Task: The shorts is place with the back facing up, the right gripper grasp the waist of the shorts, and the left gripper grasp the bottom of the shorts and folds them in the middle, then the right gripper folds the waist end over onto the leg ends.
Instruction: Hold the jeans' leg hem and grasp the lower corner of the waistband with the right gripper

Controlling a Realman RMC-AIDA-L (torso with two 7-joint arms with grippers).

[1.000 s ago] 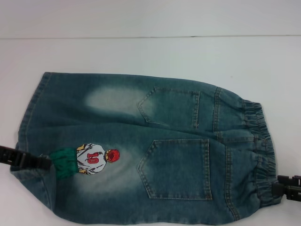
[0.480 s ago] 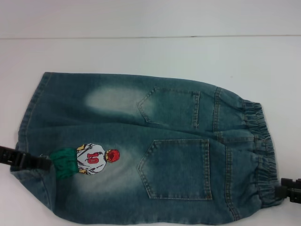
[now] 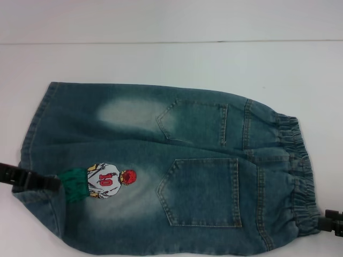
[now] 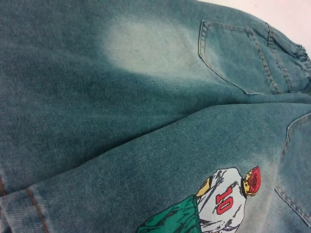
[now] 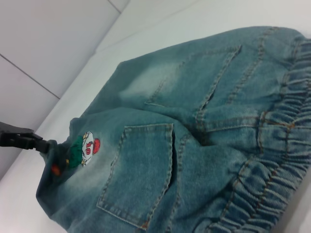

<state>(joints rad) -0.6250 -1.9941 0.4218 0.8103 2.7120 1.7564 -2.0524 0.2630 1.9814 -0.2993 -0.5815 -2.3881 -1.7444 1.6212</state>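
Observation:
The denim shorts (image 3: 161,160) lie flat on the white table, back side up, with two back pockets showing. The elastic waist (image 3: 296,171) is at the right and the leg ends (image 3: 33,134) are at the left. A cartoon patch (image 3: 104,181) sits on the near leg. My left gripper (image 3: 32,182) lies at the near leg's hem, beside the patch; it also shows in the right wrist view as the left gripper (image 5: 26,141). My right gripper (image 3: 332,221) is at the near corner of the waist, at the frame's edge. The left wrist view is filled with the shorts (image 4: 121,97).
The white table (image 3: 161,59) stretches beyond the shorts to a far edge (image 3: 171,42), with a pale wall behind it. A tiled surface (image 5: 43,43) shows in the right wrist view past the table.
My right gripper has slid a little down and to the right, toward the frame's corner, along the waist's near corner. The left gripper and the shorts have hardly moved.

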